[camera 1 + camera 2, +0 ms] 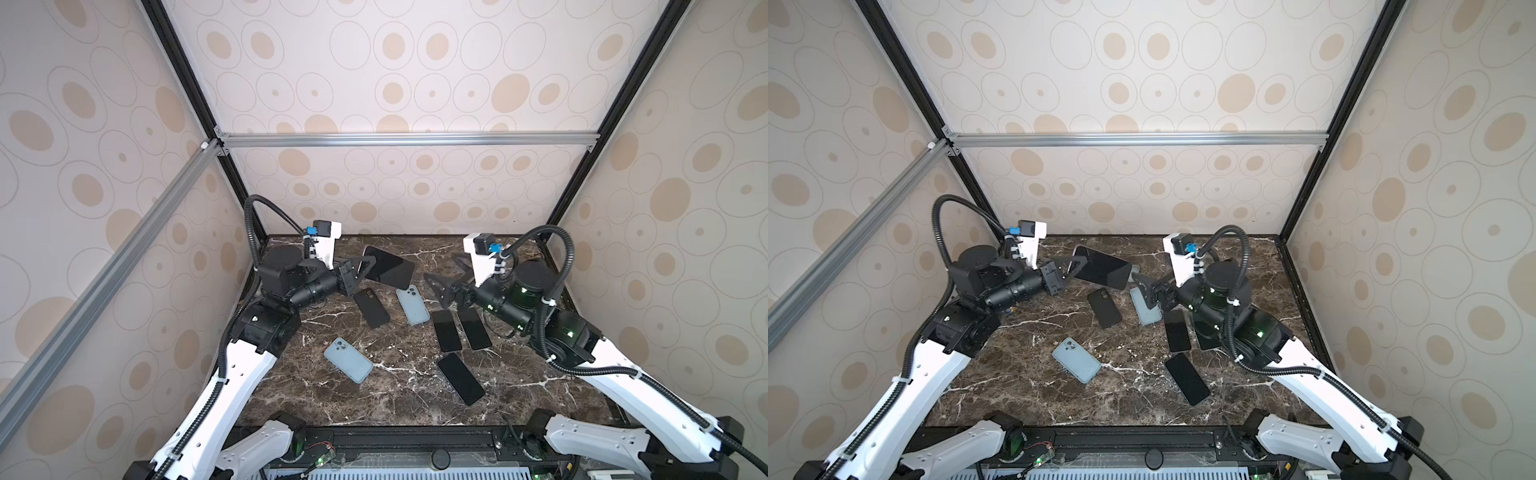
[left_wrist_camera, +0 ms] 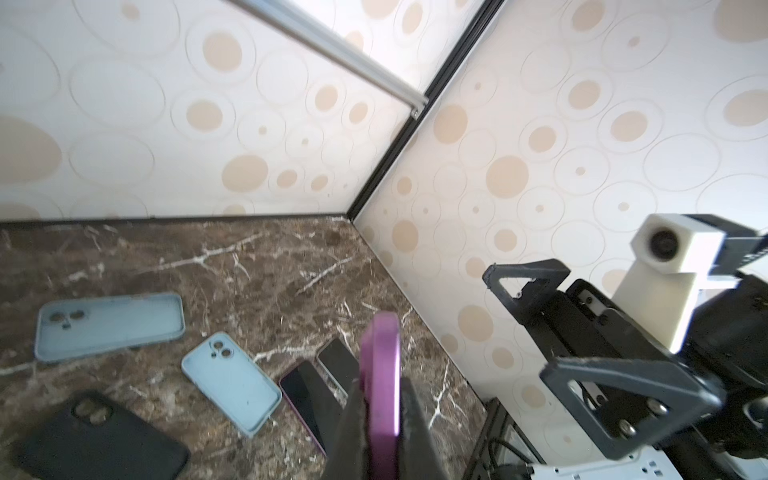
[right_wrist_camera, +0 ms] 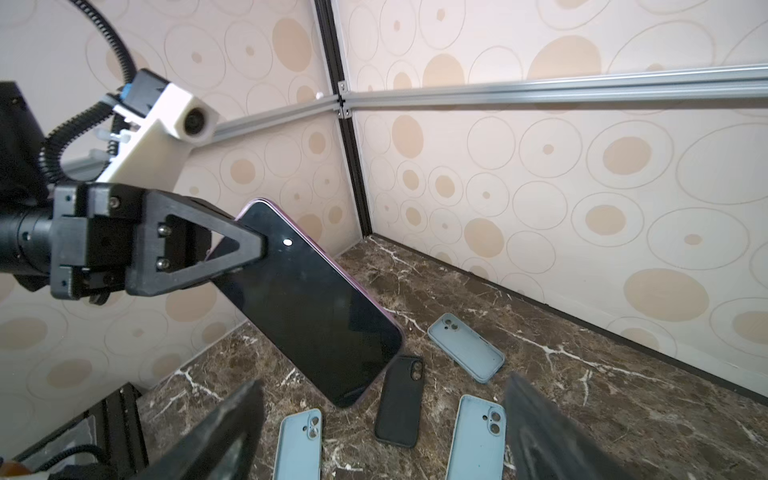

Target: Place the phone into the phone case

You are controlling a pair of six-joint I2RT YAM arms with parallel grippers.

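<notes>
My left gripper [image 1: 365,266] [image 1: 1077,266] [image 2: 380,415] is shut on the phone [image 1: 388,268] [image 1: 1102,266] [image 2: 380,365] [image 3: 307,307], black-screened with a purple rim, and holds it tilted above the back of the table. To its right my right gripper [image 1: 436,286] [image 1: 1144,286] [image 3: 382,436] hangs open with nothing between its fingers. Below them lie empty phone cases: a black case [image 1: 371,307] [image 1: 1104,308] [image 2: 99,440] [image 3: 399,401], a light-blue case [image 1: 412,306] [image 2: 230,380] beside it, and another light-blue case [image 1: 348,359] [image 1: 1076,359] nearer the front. The right wrist view shows three light-blue cases [image 3: 465,353].
Three bare phones lie screen-up on the marble table [image 1: 519,374]: a pair [image 1: 446,331] [image 1: 474,328] under the right arm and one [image 1: 460,379] [image 1: 1187,379] nearer the front. Patterned walls close in the back and both sides.
</notes>
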